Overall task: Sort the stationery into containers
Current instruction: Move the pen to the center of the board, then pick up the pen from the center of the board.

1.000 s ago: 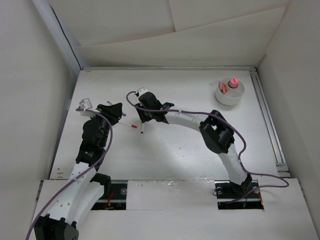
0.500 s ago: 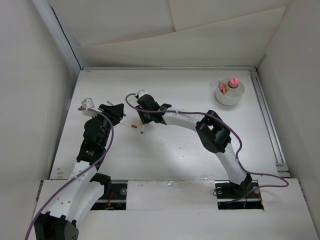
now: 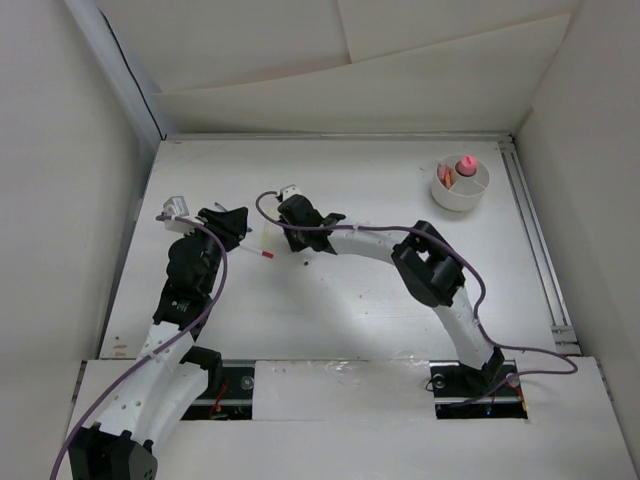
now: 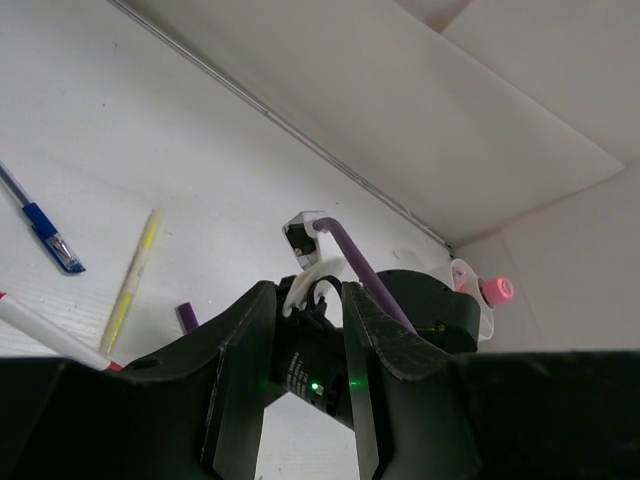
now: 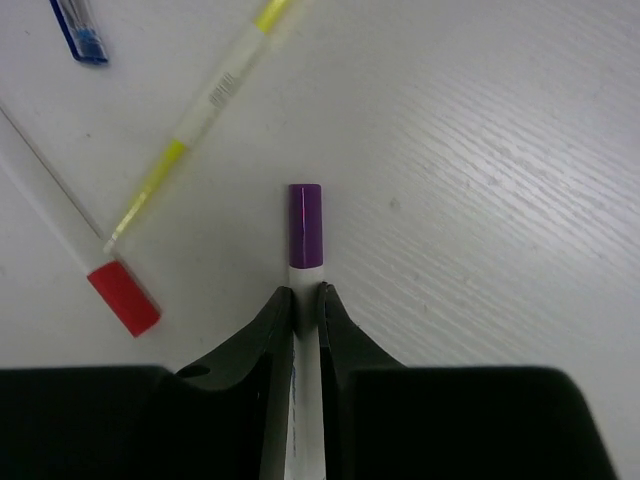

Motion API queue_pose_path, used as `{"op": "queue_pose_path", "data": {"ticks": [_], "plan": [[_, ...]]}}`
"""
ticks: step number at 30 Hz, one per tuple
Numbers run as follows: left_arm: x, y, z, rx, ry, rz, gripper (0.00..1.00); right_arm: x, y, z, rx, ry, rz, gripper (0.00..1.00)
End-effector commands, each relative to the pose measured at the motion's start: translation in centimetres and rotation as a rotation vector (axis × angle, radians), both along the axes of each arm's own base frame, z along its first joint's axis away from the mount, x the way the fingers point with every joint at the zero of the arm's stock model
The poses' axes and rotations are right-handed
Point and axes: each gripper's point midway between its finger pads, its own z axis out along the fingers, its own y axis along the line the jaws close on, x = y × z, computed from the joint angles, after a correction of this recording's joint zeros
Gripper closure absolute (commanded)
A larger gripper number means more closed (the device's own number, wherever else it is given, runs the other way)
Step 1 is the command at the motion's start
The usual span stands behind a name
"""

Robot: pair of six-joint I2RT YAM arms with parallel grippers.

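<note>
I lose the barrel of the purple-capped pen (image 5: 305,225) inside my right gripper (image 5: 306,298), and the blue pen (image 5: 82,35) runs off the top edge.

Purple-capped pen (image 5: 305,238) pinched, yellow pen (image 5: 192,138) flat, tube (image 3: 466,163) in cup (image 3: 459,200)

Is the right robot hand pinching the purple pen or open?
Shut on it: the right gripper has its fingers pressed against both sides of the purple-capped pen.

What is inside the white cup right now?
A pink-capped tube stands in the white cup, an orange piece beside it. The tube's lower part and the compartment floors are hidden.
</note>
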Motion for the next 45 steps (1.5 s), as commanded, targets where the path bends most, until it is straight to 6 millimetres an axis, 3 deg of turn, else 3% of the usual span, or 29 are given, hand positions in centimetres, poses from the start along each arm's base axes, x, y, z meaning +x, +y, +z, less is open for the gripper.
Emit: {"op": "queue_pose_path", "data": {"ticks": [1,2,3,5,6,8,10,13,20,26,28,32,37,45], "plan": [[-0.1,0.0,1.4,-0.014,-0.055,-0.004,0.70,-0.5,-1.2,2.0,0.001,-0.040,-0.045,0.90],[-0.1,0.0,1.4,-0.014,-0.055,-0.004,0.70,-1.1,-2.2,1.3,-0.025,-0.030,-0.052,0.90],[-0.1,0.0,1.4,-0.014,-0.055,-0.004,0.70,-0.8,-3.1,2.4,-0.023,-0.047,-0.062,0.90],[-0.1,0.0,1.4,-0.014,-0.055,-0.004,0.70,-1.6,-4.8,2.0,-0.060,-0.047,-0.083,0.91],[-0.1,0.0,1.4,-0.014,-0.055,-0.004,0.70,-1.3,-5.4,3.1,-0.041,-0.061,-0.095,0.91],[-0.1,0.0,1.4,-0.014,-0.055,-0.004,0.70,-1.5,-6.3,3.4,-0.038,-0.063,-0.104,0.91],[-0.1,0.0,1.4,-0.014,-0.055,-0.004,0.70,-1.6,-7.5,3.2,-0.054,-0.058,-0.110,0.84],[0.0,-0.2,1.3,-0.013,-0.055,-0.013,0.70,-1.5,-7.5,3.7,-0.041,-0.057,-0.095,0.63],[0.0,-0.2,1.3,-0.013,-0.055,-0.013,0.70,-0.5,-6.9,2.9,-0.047,-0.040,-0.061,0.51],[0.0,-0.2,1.3,-0.013,-0.055,-0.013,0.70,0.8,-6.0,3.5,-0.026,-0.027,-0.031,0.51],[0.0,-0.2,1.3,-0.013,-0.055,-0.013,0.70,0.6,-5.7,2.5,-0.035,-0.001,-0.017,0.53],[0.0,-0.2,1.3,-0.013,-0.055,-0.013,0.70,0.5,-5.5,1.2,-0.055,0.029,-0.009,0.61],[-0.1,-0.4,1.3,-0.013,-0.055,-0.022,0.70,1.0,-5.8,1.8,-0.070,0.011,-0.031,0.67],[-0.1,-0.4,1.3,-0.013,-0.055,-0.022,0.70,1.1,-5.8,0.6,-0.105,0.035,-0.024,0.77]]}}
